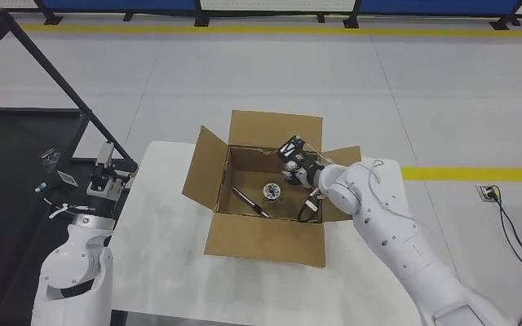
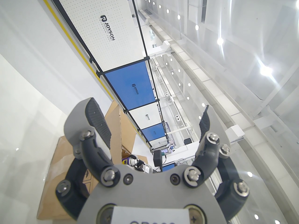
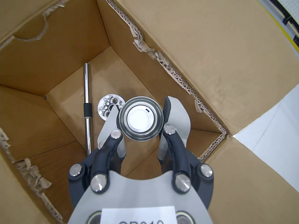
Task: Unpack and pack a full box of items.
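Cardboard box [image 1: 265,236] sits open on the white table [image 1: 163,244], close to its far edge, with all four flaps folded out and their fold lines ragged. Right gripper [image 3: 141,108] is down inside the box toward the far-right corner, clamped on a metal can [image 3: 140,122], one finger on each side of the body. The can's round metal end with a white centre faces the wrist. It sits well up from the box floor, though how high cannot be told. On the box floor lies a shiny metal rod [image 3: 87,108] with a black band near its middle. It runs diagonally, on the side toward the box's left wall. A small round metal disc [image 3: 107,104] with a toothed, cut-out face lies flat just beside the rod, near the middle of the floor and apart from it. The right gripper's finger partly covers the disc in the wrist view. Left gripper [image 2: 149,108] is at the table's left edge near the far-left corner, well apart from the box. It points upward, jaws spread wide with nothing between the ribbed black pads [image 2: 97,120].
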Tool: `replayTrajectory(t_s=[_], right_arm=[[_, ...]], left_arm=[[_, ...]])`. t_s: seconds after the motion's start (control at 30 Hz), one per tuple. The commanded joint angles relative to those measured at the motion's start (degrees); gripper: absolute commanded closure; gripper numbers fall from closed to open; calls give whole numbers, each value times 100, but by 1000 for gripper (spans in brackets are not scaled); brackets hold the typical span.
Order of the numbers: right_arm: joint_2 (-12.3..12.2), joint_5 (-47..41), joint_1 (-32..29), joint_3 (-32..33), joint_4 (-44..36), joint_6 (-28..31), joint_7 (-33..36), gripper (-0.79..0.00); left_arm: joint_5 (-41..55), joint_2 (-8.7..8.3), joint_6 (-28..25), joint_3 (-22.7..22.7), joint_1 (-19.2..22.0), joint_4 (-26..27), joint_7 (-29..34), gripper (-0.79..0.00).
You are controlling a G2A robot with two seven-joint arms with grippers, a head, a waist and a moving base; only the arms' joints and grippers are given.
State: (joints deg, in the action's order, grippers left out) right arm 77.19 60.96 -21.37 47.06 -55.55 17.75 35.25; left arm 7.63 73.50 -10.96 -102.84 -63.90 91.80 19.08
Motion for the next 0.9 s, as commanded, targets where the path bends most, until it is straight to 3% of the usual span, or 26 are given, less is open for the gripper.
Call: replayTrajectory(t_s=[0.0,0.2,0.3,0.4,0.87], right_arm=[[77,44,102,-140,290,-43,-22,-25],[281,71,261,-417,795,-113,-148,-151],[366,61,317,-504,986,-138,-180,-274],[437,57,370,-560,1145,-134,-227,-339],[612,93,492,-572,1512,-94,-465,-413]], left_arm=[[0,0,0,0,0,0,0,-785],[0,0,0,0,0,0,0,-785],[0,0,0,0,0,0,0,-785],[0,0,0,0,0,0,0,-785],[0,0,0,0,0,0,0,-785]])
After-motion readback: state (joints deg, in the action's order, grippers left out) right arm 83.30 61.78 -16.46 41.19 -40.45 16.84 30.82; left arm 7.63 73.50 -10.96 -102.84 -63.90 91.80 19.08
